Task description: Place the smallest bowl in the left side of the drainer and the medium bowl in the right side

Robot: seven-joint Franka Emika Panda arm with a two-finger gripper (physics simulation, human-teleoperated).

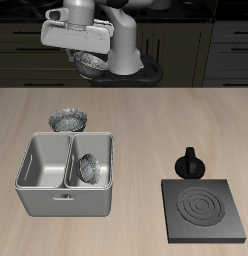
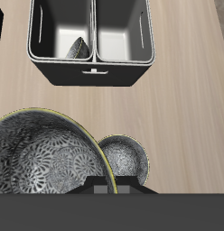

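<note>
The drainer [image 1: 34, 197] sits near the table's front edge. Its compartment farther from the stove plate [image 1: 205, 211] is empty. Behind it the largest bowl [image 1: 69, 120] rests on the table. High above the table's back, the gripper [image 1: 91, 60] is clamped on what I judge to be the medium bowl [image 2: 42, 167]. The empty compartment lies forward of it and far below. The smallest bowl [image 1: 89, 168] leans tilted in the compartment nearer the stove plate.
</note>
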